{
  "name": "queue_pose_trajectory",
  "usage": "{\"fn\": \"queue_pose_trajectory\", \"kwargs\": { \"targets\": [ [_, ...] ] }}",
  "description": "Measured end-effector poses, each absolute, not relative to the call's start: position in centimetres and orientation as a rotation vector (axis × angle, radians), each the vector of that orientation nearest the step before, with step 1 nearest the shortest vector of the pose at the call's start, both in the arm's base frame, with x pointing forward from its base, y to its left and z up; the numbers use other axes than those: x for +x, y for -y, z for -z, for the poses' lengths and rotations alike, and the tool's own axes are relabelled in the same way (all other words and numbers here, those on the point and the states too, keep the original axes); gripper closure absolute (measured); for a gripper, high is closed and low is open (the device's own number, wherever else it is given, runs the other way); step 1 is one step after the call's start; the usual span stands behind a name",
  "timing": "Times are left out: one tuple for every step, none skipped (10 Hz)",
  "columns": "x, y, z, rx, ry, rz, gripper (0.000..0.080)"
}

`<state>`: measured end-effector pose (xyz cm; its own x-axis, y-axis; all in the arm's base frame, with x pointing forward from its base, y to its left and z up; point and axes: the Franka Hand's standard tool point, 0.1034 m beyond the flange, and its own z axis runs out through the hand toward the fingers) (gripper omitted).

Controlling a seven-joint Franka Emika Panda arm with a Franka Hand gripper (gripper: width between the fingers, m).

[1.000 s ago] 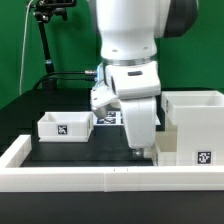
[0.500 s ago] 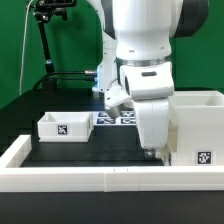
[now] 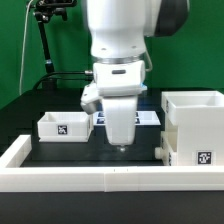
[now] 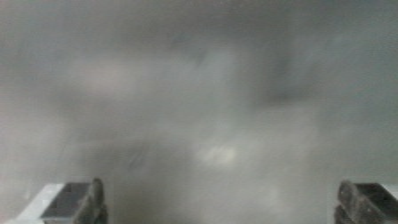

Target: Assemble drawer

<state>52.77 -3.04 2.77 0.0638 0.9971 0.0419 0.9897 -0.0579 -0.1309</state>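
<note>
White plastic parts are sitting well apart: the small drawer box (image 3: 64, 125) toward the exterior view's left, the larger cabinet (image 3: 195, 125) on its right. Between them the gripper (image 3: 120, 146) is hovering, its fingers (image 4: 71, 202) spread and empty. I'd judge the next move is fetching the drawer box.

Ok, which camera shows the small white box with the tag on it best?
The exterior view. The small white box sits whole and sharp on the exterior view's left, open top and tagged front visible, apart from the tool. The wrist view is a grey blur showing only the fingertips, nothing of the box.
</note>
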Motion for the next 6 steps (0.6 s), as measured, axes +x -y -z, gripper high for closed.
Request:
{"fn": "queue_pose_trajectory", "kwargs": {
  "targets": [
    [51.5, 3.8, -3.2, -2.218, 2.054, -0.087, 0.015],
    [50.1, 4.1, -3.9, -2.256, 2.028, -0.086, 0.015],
    [48.7, 4.1, -4.3, -2.27, 2.013, -0.094, 0.015],
    [47.7, 4.2, -4.1, -2.265, 2.005, -0.11, 0.015],
    [47.8, 4.2, -4.1, -2.265, 2.005, -0.108, 0.015],
    [47.9, 4.2, -4.1, -2.265, 2.005, -0.108, 0.015]
  ]
}}
